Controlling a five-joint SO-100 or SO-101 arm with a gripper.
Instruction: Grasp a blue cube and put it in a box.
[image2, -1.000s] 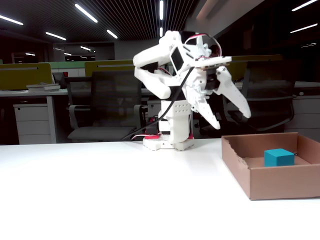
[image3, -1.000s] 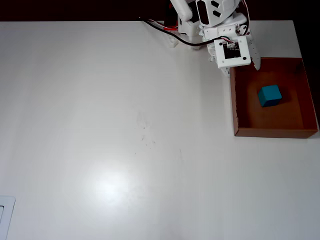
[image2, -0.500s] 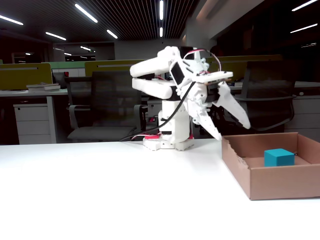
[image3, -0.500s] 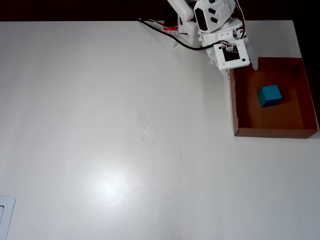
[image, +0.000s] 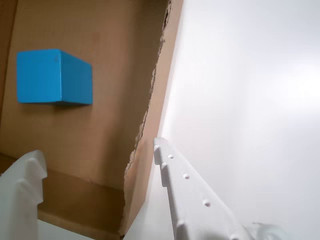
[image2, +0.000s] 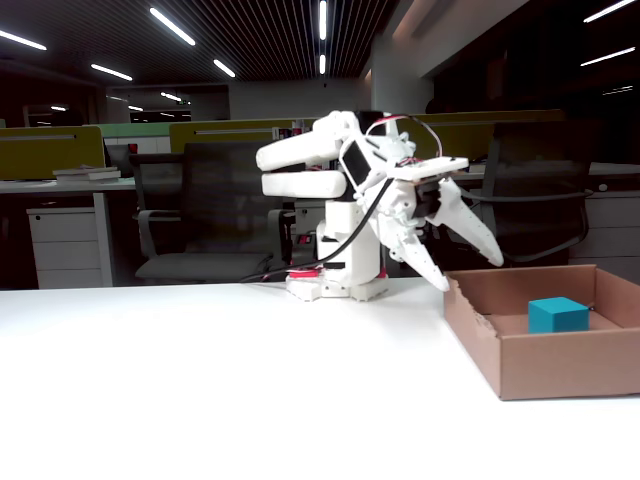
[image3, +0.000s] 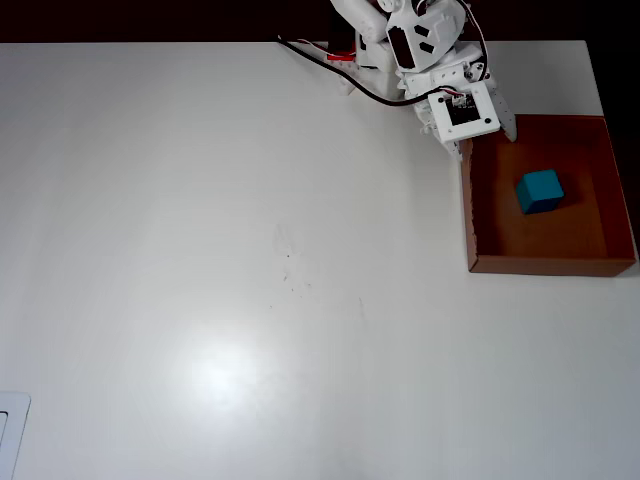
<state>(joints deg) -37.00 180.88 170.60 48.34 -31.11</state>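
One Cube Down, Arm Clear of the Box

One small teal-blue matte cube (image3: 540, 191) sits flat on the floor of the shallow brown cardboard box (image3: 468, 200), roughly central and apart from all four low walls; the wrist view shows it resting alone past the torn edge. The white two-finger end effector (image2: 470, 272) hangs empty with its fingers spread wide, above the box's corner nearest the arm's base, touching neither cardboard nor cube. By the look of it, the placing step is finished and what is in hand is the retreat. The next move calls only for folding the white arm (image2: 310, 165) toward its base over the bare white counter (image3: 250, 260), keeping the lower finger clear of the ragged box wall so the box is not dragged.
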